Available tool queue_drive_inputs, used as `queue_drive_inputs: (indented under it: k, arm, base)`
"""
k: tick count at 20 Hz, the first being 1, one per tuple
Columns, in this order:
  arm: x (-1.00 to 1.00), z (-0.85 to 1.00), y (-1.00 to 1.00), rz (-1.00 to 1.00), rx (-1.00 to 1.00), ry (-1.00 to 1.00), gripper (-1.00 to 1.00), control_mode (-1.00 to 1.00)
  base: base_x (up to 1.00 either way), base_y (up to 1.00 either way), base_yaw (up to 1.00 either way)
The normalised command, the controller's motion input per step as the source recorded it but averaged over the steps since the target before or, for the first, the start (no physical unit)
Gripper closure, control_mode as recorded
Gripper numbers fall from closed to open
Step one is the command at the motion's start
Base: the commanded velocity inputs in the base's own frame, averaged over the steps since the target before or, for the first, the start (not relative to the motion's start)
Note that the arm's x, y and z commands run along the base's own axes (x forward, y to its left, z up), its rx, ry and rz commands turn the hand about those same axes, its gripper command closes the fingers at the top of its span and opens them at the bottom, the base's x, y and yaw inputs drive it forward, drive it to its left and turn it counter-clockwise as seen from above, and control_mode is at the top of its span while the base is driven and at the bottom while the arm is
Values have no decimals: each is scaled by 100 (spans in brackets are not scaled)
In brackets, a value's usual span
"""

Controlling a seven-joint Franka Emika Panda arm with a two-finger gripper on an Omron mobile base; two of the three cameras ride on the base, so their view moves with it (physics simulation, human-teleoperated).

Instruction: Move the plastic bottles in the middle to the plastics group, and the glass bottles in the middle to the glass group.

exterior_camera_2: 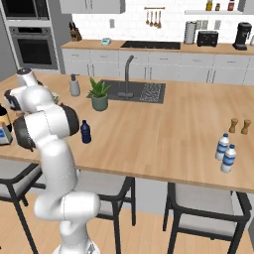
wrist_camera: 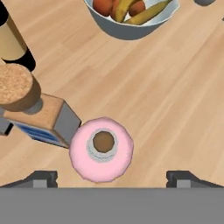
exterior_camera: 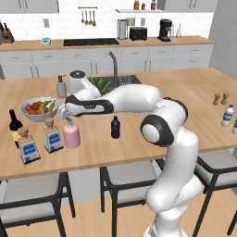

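My gripper (wrist_camera: 111, 179) is open and points down from just above the pale-pink glass bottle (wrist_camera: 101, 148), its fingertips (wrist_camera: 43, 178) wide of the bottle on both sides and not touching it. The pink bottle (exterior_camera: 71, 134) stands upright at the counter's left, under my gripper (exterior_camera: 64, 112). A square clear bottle (exterior_camera: 53, 137) with a tan stopper stands right beside it, then a second square bottle (exterior_camera: 28, 147) and the dark wine bottle (exterior_camera: 15, 125). The small navy plastic bottle (exterior_camera: 115, 127) stands alone mid-counter. Two whitish blue-capped bottles (exterior_camera_2: 225, 153) stand far right.
A fruit bowl (exterior_camera: 39, 109) sits just behind the glass bottles. A soap dispenser (exterior_camera: 61, 86), a potted plant (exterior_camera_2: 99, 95) and the sink (exterior_camera_2: 134, 92) lie further back. Brown shakers (exterior_camera_2: 239, 126) stand near the whitish bottles. Stools stand under the counter's front edge.
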Motion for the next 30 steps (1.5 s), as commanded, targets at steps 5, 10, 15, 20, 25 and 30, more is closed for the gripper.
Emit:
queue_drive_inputs:
  k: [5,10,15,20,25,30]
  arm:
    - [-63,0,-87,-14,0,0,-100,-100]
    - [-65,-1,-99,-16,0,0,-100,-100]
    - [-28,-1,-96,-19,0,0,-100,-100]
    - [0,4,-61,-18,1,1,-100,-100]
    - [2,0,0,-2,0,0,-100,-100]
    - [22,0,-9,-3,0,0,-100,-100]
  base:
    - [0,0,0]
    - [0,0,0]
    - [0,0,0]
    - [0,0,0]
    - [0,0,0]
    - [0,0,0]
